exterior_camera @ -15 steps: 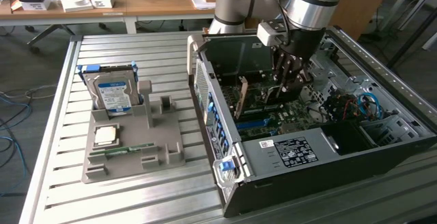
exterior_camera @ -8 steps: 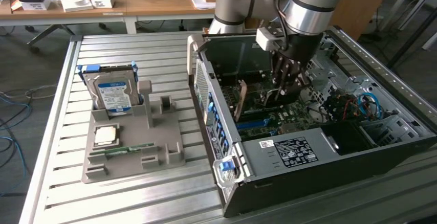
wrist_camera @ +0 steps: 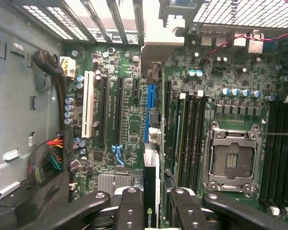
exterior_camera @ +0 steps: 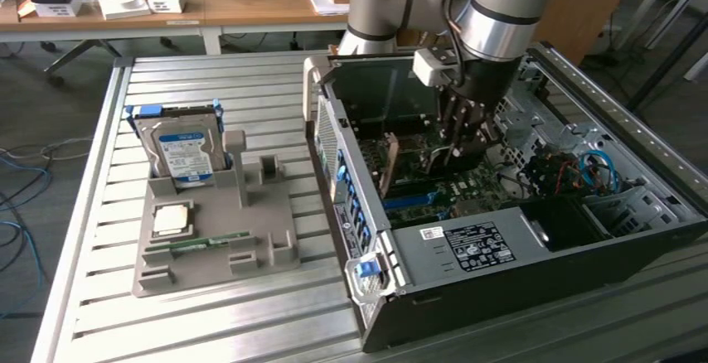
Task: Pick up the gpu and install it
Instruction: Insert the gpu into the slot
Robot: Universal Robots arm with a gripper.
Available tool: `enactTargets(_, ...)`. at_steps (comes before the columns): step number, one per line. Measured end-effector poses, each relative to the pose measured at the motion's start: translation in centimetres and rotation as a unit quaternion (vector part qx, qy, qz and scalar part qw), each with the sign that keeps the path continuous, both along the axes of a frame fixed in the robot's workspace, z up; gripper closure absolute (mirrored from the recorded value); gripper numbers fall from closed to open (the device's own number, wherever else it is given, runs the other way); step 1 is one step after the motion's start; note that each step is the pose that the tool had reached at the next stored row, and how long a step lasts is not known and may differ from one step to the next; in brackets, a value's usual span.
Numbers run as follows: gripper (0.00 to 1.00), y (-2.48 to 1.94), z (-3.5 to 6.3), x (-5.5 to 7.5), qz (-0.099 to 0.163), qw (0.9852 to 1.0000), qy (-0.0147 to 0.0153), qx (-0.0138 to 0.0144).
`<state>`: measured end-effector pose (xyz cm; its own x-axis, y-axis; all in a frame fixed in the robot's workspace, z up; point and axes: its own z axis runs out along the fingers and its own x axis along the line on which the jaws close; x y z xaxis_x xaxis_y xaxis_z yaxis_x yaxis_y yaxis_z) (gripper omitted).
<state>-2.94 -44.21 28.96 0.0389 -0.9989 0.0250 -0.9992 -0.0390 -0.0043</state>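
Observation:
In the wrist view the gpu (wrist_camera: 151,191) appears edge-on as a thin dark card with a green logo near my fingers. My gripper (wrist_camera: 156,213) is shut on it, one black finger (wrist_camera: 129,211) on each side. The card stands upright over the motherboard, in line with the blue slot (wrist_camera: 150,103). Whether its edge sits in the slot I cannot tell. In the exterior view my gripper (exterior_camera: 459,143) reaches straight down into the open computer case (exterior_camera: 553,239).
A grey fixture (exterior_camera: 215,230) on the slatted table holds a hard drive (exterior_camera: 182,152), a processor (exterior_camera: 172,220) and a memory stick (exterior_camera: 199,245). Inside the case are the empty processor socket (wrist_camera: 230,160), a white slot (wrist_camera: 89,110) and cable bundles (wrist_camera: 50,153).

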Motion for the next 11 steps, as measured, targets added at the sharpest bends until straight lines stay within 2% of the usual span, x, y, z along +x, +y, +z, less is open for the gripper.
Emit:
enactTargets(6, 0.74, -0.01, -0.01, -0.29, 0.000, 1.0000, -0.0003, 0.0001)
enactTargets(11, 0.74, -0.37, -0.03, -0.30, -0.002, 1.0000, -0.0003, 0.0001)
